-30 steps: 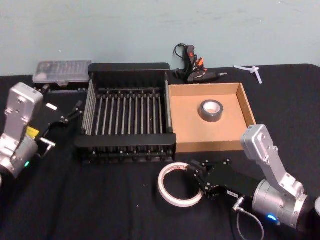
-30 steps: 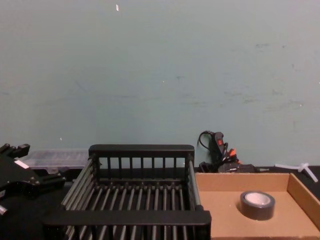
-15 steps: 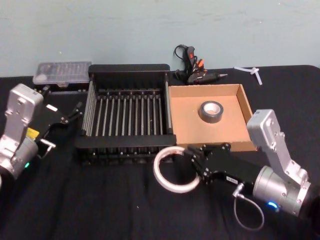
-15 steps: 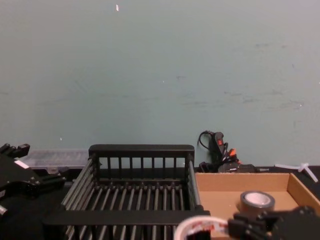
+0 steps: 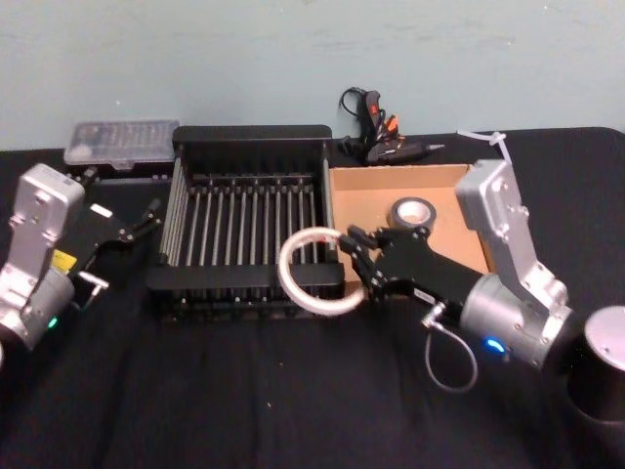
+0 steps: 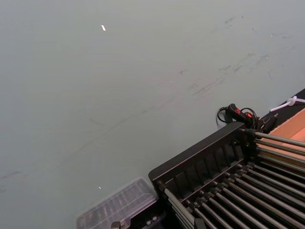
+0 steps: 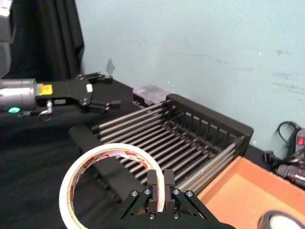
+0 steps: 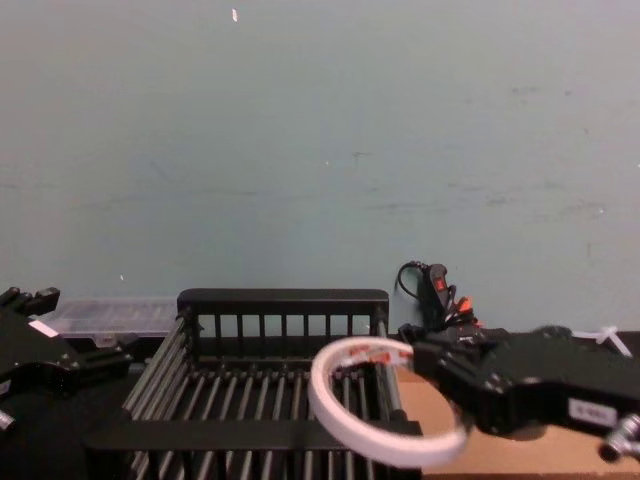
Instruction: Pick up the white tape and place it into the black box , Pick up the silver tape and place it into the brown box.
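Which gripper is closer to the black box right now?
Right. The right gripper holds the white tape over the black box at its front right corner. The left gripper sits open just off the box's left side.

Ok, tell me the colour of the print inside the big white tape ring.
Red, on the large white tape ring; the right wrist view shows it best.

Pretty even, soft light all round, no harsh shadows cast; the black counter (image 5: 195,391) is rendered nearly featureless; the white tape (image 8: 375,405) is smeared by blur in the chest view; mild softness is seen throughout.
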